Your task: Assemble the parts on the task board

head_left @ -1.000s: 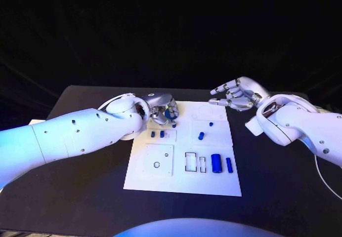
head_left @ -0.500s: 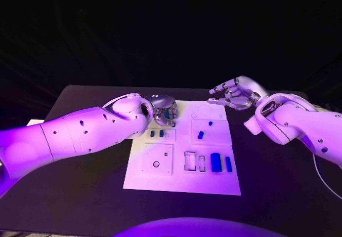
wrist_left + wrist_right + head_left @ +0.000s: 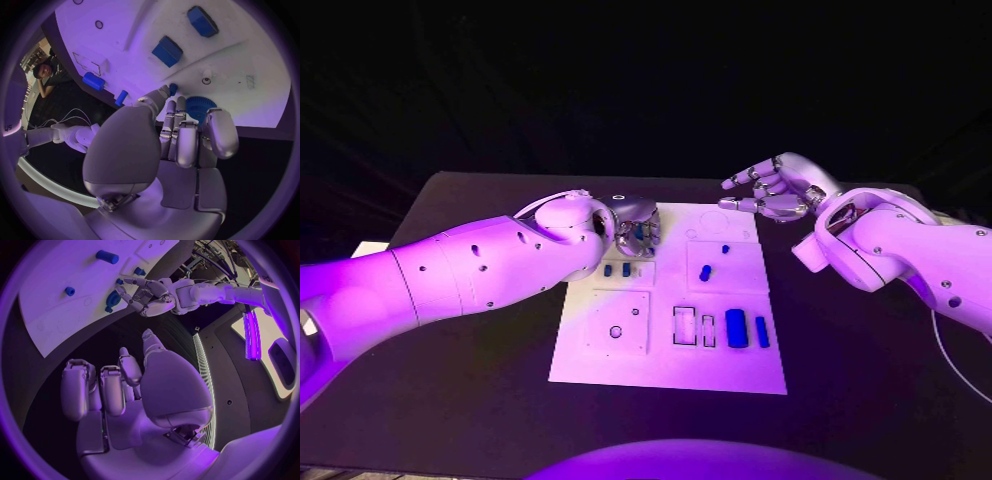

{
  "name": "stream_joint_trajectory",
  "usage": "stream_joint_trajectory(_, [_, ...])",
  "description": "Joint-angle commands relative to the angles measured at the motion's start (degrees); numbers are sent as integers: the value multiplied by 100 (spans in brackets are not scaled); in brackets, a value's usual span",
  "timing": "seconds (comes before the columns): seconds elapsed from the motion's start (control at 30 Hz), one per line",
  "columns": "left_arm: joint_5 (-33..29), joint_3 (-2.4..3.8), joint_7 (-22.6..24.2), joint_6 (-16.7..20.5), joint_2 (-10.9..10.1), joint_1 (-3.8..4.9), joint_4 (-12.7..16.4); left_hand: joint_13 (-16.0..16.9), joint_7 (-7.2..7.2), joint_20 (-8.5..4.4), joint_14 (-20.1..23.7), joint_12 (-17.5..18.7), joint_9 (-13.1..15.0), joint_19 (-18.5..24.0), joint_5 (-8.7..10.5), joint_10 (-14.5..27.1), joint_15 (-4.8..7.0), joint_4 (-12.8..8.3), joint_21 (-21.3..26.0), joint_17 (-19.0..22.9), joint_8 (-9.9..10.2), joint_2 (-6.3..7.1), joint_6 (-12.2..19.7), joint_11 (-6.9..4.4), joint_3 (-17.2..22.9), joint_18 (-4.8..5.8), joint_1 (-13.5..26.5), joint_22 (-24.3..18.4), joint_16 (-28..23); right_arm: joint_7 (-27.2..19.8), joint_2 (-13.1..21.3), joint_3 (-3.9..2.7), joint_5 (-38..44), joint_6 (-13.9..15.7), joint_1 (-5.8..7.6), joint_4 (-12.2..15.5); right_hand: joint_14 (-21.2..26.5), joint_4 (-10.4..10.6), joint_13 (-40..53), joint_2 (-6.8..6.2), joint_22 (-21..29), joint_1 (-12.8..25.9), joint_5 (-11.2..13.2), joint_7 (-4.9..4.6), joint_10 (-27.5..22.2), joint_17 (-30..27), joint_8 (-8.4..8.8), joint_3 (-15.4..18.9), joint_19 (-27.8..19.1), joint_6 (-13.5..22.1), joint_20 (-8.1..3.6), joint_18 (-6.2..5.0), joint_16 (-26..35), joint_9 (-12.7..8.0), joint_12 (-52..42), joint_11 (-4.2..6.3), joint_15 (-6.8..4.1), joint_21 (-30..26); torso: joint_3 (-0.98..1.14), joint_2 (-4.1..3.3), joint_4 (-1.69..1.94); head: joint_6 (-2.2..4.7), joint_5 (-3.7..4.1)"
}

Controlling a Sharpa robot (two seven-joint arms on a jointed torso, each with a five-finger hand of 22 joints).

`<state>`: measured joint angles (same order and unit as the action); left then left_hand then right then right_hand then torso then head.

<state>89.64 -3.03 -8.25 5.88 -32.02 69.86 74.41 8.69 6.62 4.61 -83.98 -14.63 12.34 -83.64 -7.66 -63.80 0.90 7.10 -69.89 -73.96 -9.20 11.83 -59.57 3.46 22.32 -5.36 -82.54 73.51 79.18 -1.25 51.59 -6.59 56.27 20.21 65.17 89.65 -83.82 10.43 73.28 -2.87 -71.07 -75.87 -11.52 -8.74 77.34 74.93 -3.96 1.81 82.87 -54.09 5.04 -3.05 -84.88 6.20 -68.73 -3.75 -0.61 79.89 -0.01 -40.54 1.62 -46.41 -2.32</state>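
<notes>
Reaching over the far left corner of the task board [image 3: 668, 375], my left hand [image 3: 633, 225] curls its fingertips [image 3: 186, 159] around a blue gear [image 3: 199, 106] there. My right hand [image 3: 776, 190] hovers past the far right corner, fingers loosely spread, holding nothing.

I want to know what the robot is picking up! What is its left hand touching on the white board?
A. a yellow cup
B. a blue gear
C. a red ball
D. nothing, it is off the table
B: in the left wrist view the left hand has its fingers curled down around a round, toothed blue gear on the task board.
</notes>
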Motion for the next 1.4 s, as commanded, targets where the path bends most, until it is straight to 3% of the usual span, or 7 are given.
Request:
stream_joint_trajectory(0.03, [70, 2, -20, -157, 27, -9, -3, -12, 10, -2, -290, 25, -10, -29, 3, -61, 36, 0, -37, 12, 35, -65, -49, -7, 43, 93, -11, 15, -17, -28, -8, -1, 6, -60, -4, 8, -428, 12, -5, 55, 1, 24, -29, 3, 6, 693, -4, 38, -29, -42, -7, -77, 25, 9, -15, 9, -23, -27, 1, -1, 4, -11, 2])
stream_joint_trajectory(1.0, [97, 3, -142, -524, 160, -75, -217, -140, 21, -14, -286, 244, -131, -20, 0, -341, 50, -259, -152, 72, 126, -155, -245, -23, 473, 110, -145, 159, 8, -25, -13, -1, 7, -69, -3, 14, -428, 12, -5, 55, 1, 24, -29, 3, 6, 693, -4, 38, -29, -42, -7, -77, 25, 9, -15, 9, -23, -27, -1, 4, 8, -50, 35])
stream_joint_trajectory(1.4, [-70, 19, 159, 87, 90, -83, -105, -129, 64, -28, -286, 354, -157, -67, 10, -596, 58, -491, -335, 102, 127, -250, -482, -25, 752, 147, -163, 332, 34, -36, -25, -1, 7, -70, -3, 11, -429, 8, 7, 65, -2, 14, -33, 5, 16, 694, -6, 42, -27, -46, -8, -76, 25, 10, -32, 10, -24, -26, -2, 2, 0, -44, 30])
